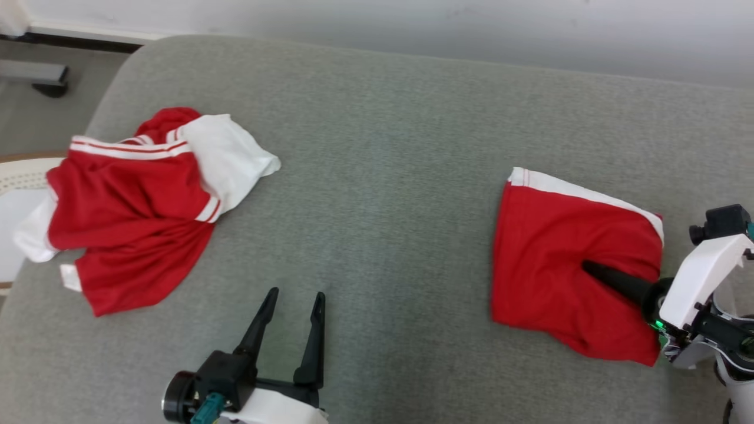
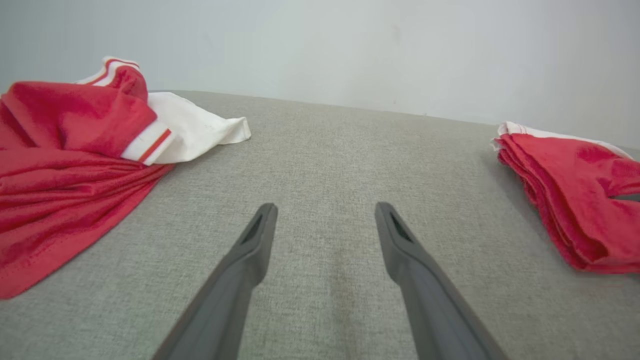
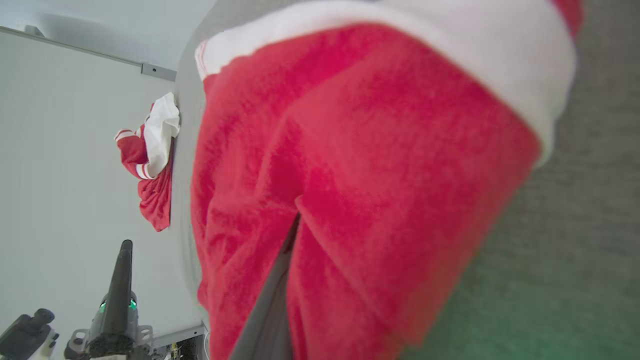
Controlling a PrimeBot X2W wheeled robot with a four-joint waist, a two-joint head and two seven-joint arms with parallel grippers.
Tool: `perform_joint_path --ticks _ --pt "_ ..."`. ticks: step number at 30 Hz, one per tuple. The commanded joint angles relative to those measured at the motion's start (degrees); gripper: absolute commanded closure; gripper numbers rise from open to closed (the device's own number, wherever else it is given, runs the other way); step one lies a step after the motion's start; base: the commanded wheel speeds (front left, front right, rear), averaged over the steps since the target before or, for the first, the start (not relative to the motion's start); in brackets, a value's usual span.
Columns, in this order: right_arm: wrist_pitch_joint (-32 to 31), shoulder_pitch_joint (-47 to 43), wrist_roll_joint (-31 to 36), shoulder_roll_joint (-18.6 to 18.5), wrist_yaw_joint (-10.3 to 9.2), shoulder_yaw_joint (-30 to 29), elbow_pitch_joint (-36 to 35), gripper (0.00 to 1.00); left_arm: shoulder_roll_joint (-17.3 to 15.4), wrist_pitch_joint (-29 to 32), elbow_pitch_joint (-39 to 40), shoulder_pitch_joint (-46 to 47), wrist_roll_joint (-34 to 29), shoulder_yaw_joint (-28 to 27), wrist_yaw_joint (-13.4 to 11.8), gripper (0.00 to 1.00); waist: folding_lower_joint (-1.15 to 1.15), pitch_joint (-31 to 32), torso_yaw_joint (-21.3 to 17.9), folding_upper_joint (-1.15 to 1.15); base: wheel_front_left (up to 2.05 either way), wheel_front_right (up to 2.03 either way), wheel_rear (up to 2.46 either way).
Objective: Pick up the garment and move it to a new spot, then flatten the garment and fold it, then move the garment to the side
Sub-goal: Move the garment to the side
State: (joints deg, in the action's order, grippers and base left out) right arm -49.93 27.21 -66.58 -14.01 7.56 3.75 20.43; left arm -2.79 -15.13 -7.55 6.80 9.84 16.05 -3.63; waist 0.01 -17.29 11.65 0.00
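The garment (image 1: 554, 247) is a red folded bundle with a white band along its far edge, lying at the right of the grey cushion (image 1: 383, 147). My right gripper (image 1: 589, 268) comes in from the right, shut on it: one dark finger lies on top and the cloth puckers around it, while the other finger is hidden under the fabric. In the right wrist view the garment (image 3: 375, 150) wraps the single visible finger (image 3: 280, 280). My left gripper (image 1: 297, 292) hovers open at the bottom centre, holding nothing, its fingers (image 2: 250, 250) over bare cushion. The garment (image 2: 585, 200) lies to its right.
A second red and white garment (image 1: 129, 218) lies crumpled at the cushion's left end, overhanging the edge. Beyond that edge are a pale woven object (image 1: 20, 174) and the floor. A light wall (image 1: 412, 23) runs behind the cushion.
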Motion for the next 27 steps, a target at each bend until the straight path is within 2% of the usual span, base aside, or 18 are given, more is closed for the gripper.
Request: perform_joint_path --ticks 1,5,10,14,17,22,24,27 --pt "-0.49 -1.3 1.41 -1.43 -0.16 -0.35 0.03 1.0 -0.2 -0.02 0.14 -0.02 -1.14 -0.66 0.03 0.0 -0.01 -0.29 -2.6 0.0 0.0 0.0 0.0" --pt "-0.73 -1.26 4.39 -4.72 -0.16 -1.18 -1.12 1.0 -0.21 -0.02 0.25 0.86 -2.05 -1.05 0.88 0.0 -0.01 -1.33 -6.38 0.0 0.0 0.0 0.0" --pt "0.77 -0.16 10.97 -11.99 -0.16 -2.15 -1.71 1.0 -0.21 -0.02 0.12 2.27 -3.66 -1.3 1.87 0.0 -0.01 -3.03 -9.84 0.0 0.0 0.0 0.0" --pt "3.88 2.29 21.24 -19.86 -0.15 -1.41 -1.23 1.0 -0.22 -0.02 0.22 3.42 -4.6 -1.33 2.56 0.0 -0.01 -4.54 -10.78 0.0 0.0 0.0 0.0" --pt "7.29 4.35 31.12 -26.06 -0.16 1.34 0.34 1.0 -0.29 -0.02 -0.22 3.51 -5.27 -1.36 3.04 0.0 -0.01 -5.26 -10.95 0.0 0.0 0.0 0.0" --pt "12.47 9.71 38.72 -27.76 -0.16 2.83 6.54 1.0 -0.32 -0.02 -0.17 3.3 -6.09 -1.87 3.52 0.0 -0.01 -6.0 -10.26 0.0 0.0 0.0 0.0" --pt "15.5 11.47 42.32 -27.31 -0.16 2.22 9.46 0.0 -0.3 -0.02 0.05 3.14 -6.34 -2.19 3.48 0.0 -0.01 -6.21 -10.08 0.0 0.0 0.0 0.0" --pt "19.54 13.39 46.64 -25.8 -0.16 1.29 13.77 0.0 -0.3 -0.02 0.03 2.62 -6.48 -2.75 3.45 0.0 -0.01 -6.09 -10.08 0.0 0.0 0.0 0.0"
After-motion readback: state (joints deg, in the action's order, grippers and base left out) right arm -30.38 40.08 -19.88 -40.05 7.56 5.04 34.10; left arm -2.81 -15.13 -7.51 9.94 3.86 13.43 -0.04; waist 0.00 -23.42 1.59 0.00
